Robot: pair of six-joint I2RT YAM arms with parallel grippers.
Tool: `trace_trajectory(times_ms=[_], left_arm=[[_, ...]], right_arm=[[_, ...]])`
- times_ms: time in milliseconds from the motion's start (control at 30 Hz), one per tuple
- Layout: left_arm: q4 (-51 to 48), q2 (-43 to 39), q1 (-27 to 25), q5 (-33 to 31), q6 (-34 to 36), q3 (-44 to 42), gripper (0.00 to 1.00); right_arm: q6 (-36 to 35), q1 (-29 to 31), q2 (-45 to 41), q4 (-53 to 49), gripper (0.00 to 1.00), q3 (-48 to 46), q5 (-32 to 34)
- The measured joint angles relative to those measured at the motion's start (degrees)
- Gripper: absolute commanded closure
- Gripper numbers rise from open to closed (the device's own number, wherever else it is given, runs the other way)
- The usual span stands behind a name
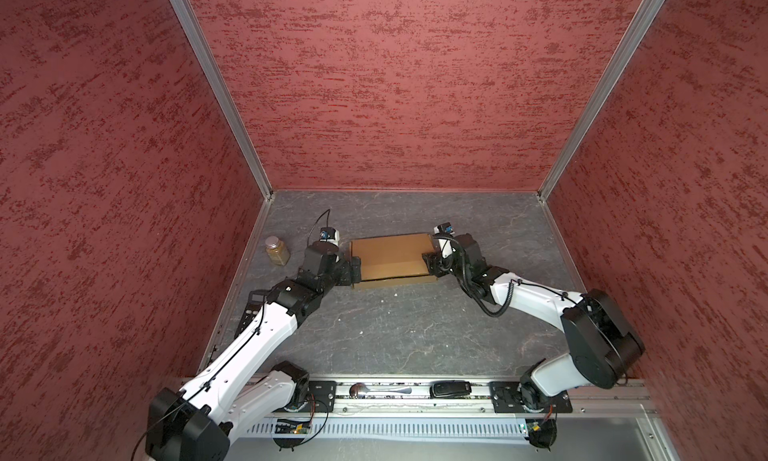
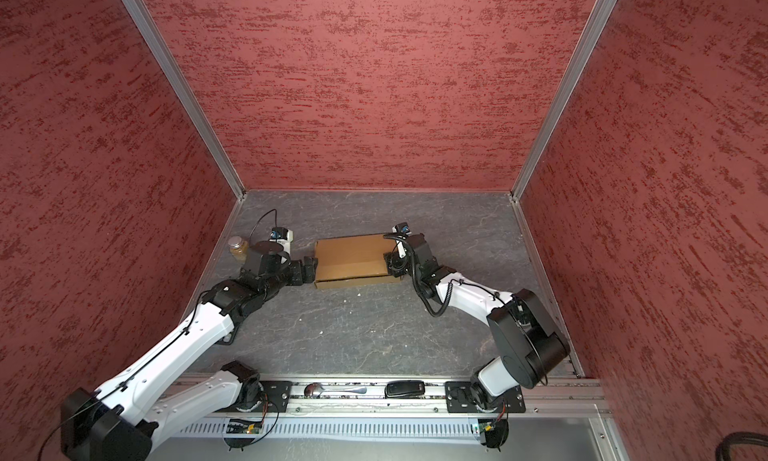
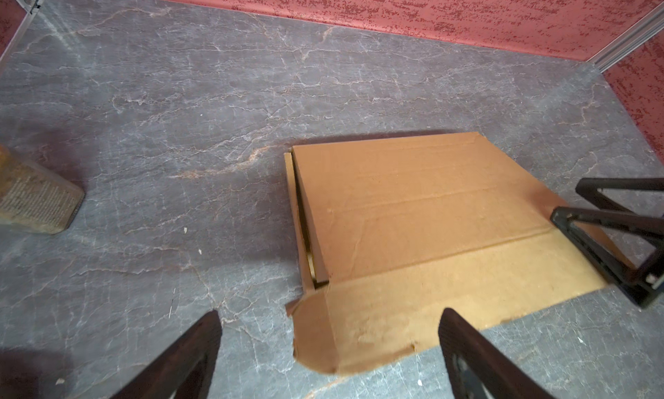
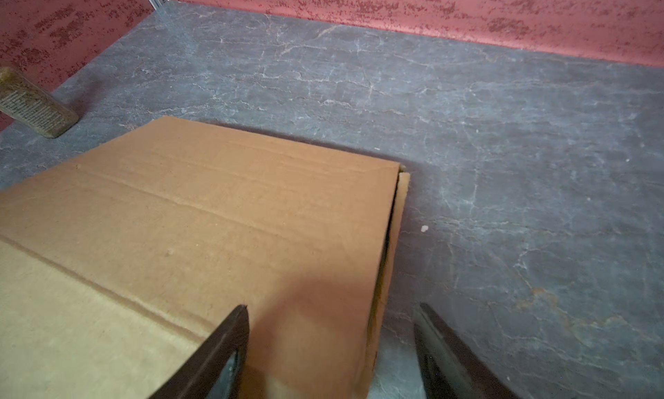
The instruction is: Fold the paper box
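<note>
Your left fingers (image 3: 187, 354) hang released at the left end of the paper box (image 1: 390, 257); your right fingers (image 4: 222, 350), also spread, straddle its right wall.

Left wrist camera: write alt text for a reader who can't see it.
A tan cardboard paper box lies with its lid down on a gray marbled table, its front flap framed by the open left claw. The right claw is at the box's right end, and a jar stands apart.

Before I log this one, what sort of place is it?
Probably a lab robot cell: red walls on aluminium frame enclose a grey table, with two arms mounted on a front rail.
</note>
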Motion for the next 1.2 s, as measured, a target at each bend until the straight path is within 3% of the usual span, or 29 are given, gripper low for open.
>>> trace_trajectory(times_ms=[400,1200], left_arm=[[3.9,10.1,1.9,4.4,0.4,0.7,0.06],[11.2,21.7,3.7,6.2,-1.4,-1.3,0.28]], right_arm=[[2.5,0.0,0.0,2.3,0.27,-3.9,0.0],[6.3,0.0,2.1,5.9,0.28,-8.0,-1.4]])
